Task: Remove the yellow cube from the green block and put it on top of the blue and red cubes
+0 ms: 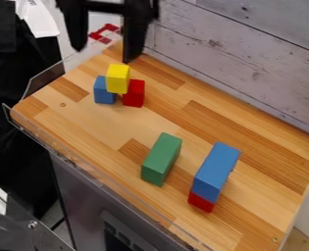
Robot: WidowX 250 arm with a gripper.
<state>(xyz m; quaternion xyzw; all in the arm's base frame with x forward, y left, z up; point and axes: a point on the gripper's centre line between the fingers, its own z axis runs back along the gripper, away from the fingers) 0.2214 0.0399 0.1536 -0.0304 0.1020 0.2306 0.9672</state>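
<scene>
The gripper (107, 29) hangs at the top left, open, its two dark fingers wide apart with nothing between them. Below it, the yellow cube (117, 79) rests on top of a blue cube (104, 91) and a red cube (134, 93), which stand side by side on the wooden surface, and spans the two. The green block (161, 159) lies near the middle of the surface, apart from the cubes, with nothing on its top.
A long blue block (215, 169) lies on top of a red block (200, 201) at the lower right of the wooden table (261, 193). A grey plank wall (248, 63) runs along the back edge. A low clear rim (52, 81) borders the left side.
</scene>
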